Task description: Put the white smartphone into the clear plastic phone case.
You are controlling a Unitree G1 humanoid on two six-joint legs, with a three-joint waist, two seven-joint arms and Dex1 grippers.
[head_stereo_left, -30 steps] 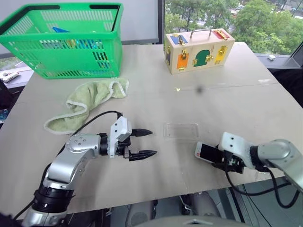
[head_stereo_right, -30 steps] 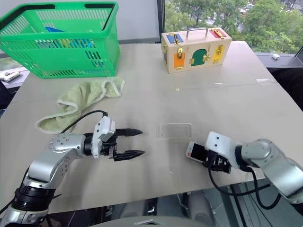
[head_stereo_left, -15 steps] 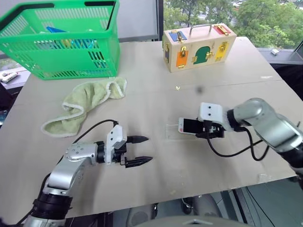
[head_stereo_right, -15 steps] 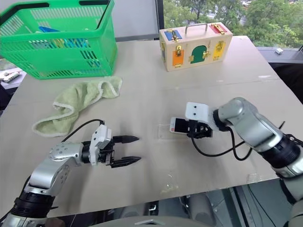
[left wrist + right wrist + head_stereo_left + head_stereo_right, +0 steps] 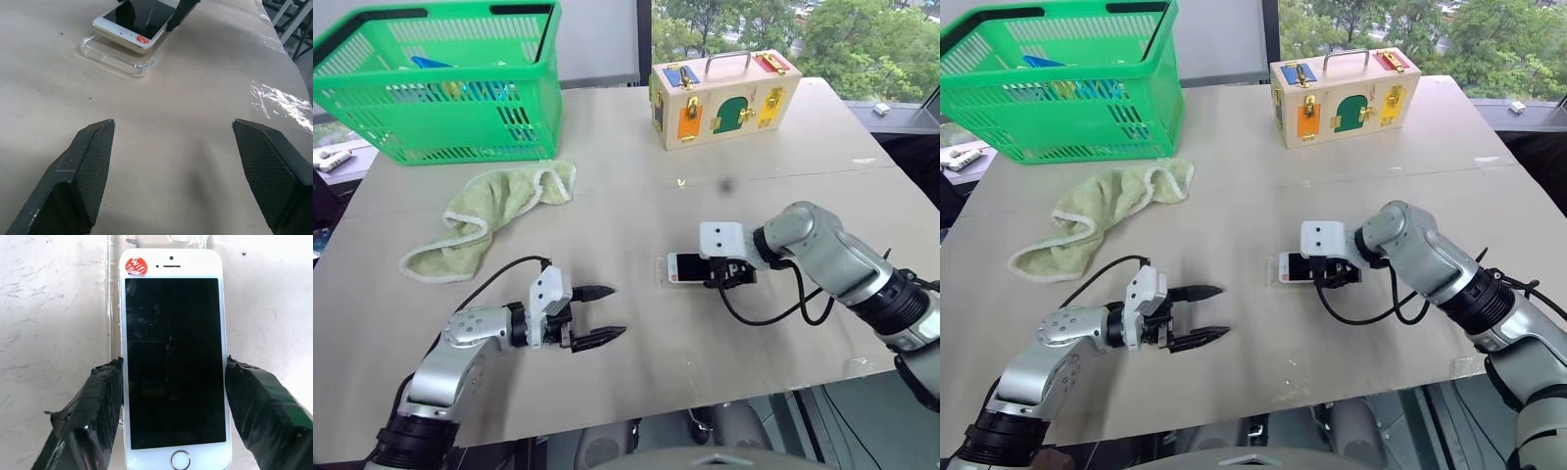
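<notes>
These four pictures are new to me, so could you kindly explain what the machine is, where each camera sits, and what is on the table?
It is a humanoid robot with two arms, each ending in a two-fingered black gripper. The two wide pictures come from cameras in its head, looking down over the table. The two close-ups come from cameras on its wrists.

The right gripper holds the white smartphone by its long edges, over the clear plastic phone case. The left gripper is open and holds nothing.

Also on the table: a green basket, a pale green towel and a wooden latch box.
</notes>
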